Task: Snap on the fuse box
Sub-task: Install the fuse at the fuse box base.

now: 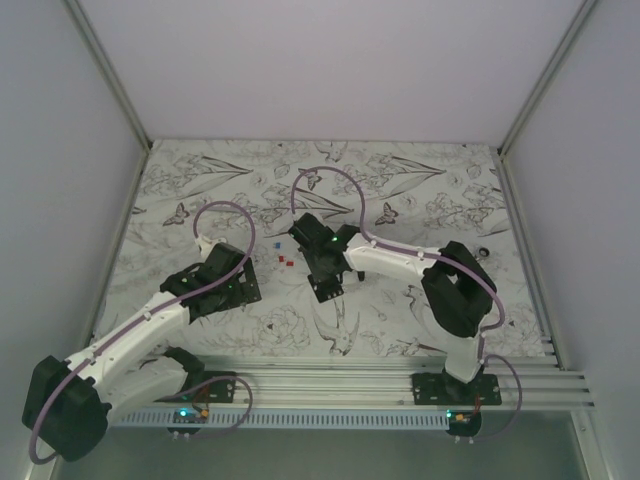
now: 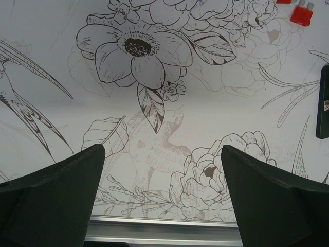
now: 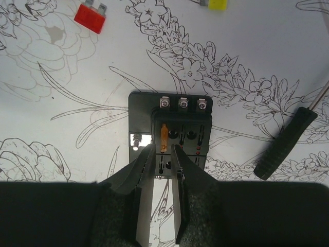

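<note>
Black, the right gripper (image 3: 163, 148) hangs narrowly parted and empty over the near end of the fuse box (image 3: 187, 128), whose long axis runs straight ahead. One orange fuse (image 3: 164, 135) sits in its slots, just ahead of the jaws. The left gripper (image 2: 162, 149), wide apart and empty, hovers farther off.

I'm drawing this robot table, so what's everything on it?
fuse box: one, black, mid-table under the right claw
orange fuse: one, plugged into the fuse box
red fuses: two, loose nearby
yellow fuse: one, loose
blue bit: one, tiny, by the red ones
screwdriver: one, black handle, beside the box
table: one, white with drawn flowers
left claw: one, black, open over bare table
right claw: one, black, narrow gap, at the orange fuse
</note>
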Motion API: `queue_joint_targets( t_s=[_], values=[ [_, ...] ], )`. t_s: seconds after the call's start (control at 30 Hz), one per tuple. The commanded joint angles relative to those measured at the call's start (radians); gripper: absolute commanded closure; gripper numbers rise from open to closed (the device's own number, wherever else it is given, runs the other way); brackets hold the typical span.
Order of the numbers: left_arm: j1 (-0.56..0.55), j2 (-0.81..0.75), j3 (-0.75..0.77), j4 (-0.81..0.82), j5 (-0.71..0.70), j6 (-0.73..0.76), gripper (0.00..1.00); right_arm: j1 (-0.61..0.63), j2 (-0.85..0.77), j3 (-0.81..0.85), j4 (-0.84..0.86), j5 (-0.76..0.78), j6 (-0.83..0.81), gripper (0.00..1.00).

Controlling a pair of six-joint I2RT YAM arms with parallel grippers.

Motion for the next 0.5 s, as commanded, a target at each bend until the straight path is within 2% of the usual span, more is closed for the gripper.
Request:
queue_joint_targets(
  t_s=[0.0, 0.3, 0.4, 0.47],
  values=[
    [0.006, 0.005, -0.008, -0.025, 0.003, 0.006, 0.0, 0.009, 0.033, 0.03, 0.011, 0.017, 0.019, 0.77],
    [0.007, 0.006, -0.008, -0.024, 0.003, 0.006, 0.0, 0.009, 0.044, 0.037, 0.006, 0.014, 0.025, 0.9],
    [0.007, 0.008, -0.006, -0.025, 0.005, 0.006, 0.0, 0.009, 0.045, 0.045, -0.004, 0.005, 0.027, 0.9],
    [0.007, 0.008, -0.007, -0.025, 0.005, 0.006, 0.0, 0.01, 0.043, 0.047, -0.005, 0.002, 0.028, 0.83]
  ],
)
